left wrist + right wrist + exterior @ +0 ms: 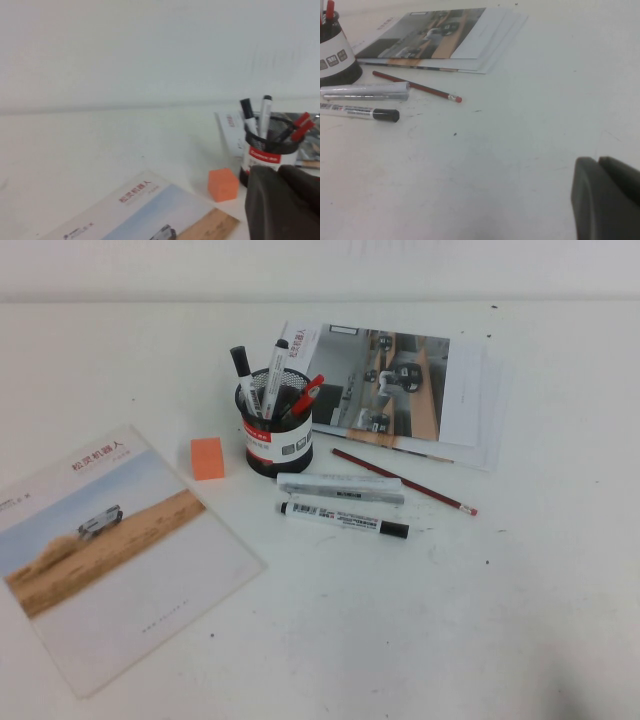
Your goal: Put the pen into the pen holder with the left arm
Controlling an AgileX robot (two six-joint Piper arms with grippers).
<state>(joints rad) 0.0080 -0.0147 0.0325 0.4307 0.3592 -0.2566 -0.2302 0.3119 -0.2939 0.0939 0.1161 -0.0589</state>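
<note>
**Pen lay on table; both grippers off to the sides, fingers shut on nothing**

Surface was a plain white table (420, 640) with faint scuffs, meeting a white wall along the far edge. No other part of the room showed.

The pen holder (277, 435) stood upright near the middle of the table, black mesh with a red and white label band. It held two white markers with black caps and something red, all leaning out over the rim. An orange block (208, 457) sat just to its left, apart from it. A brochure (110, 550) with a sandy landscape photo lay at the near left. A stack of printed sheets (410, 390) lay behind and to the right of the holder.

The pen (343, 519), white barrel with black print and black cap pointing right, lay flat on the table just in front of the holder, not touching it. The grey-silver marker (340, 487) lay parallel between pen and holder. A thin red pencil (403, 481) ran diagonally beside them, to the right.

Left gripper (282, 202): only a dark bulk at the edge of the left wrist view, on the near side of the holder and block; touched nothing visible. Right gripper (607, 197): dark bulk at the corner of the right wrist view, well apart from the pen, over bare table. Neither showed in the high view. Opening of either pincer: fully shut
</note>
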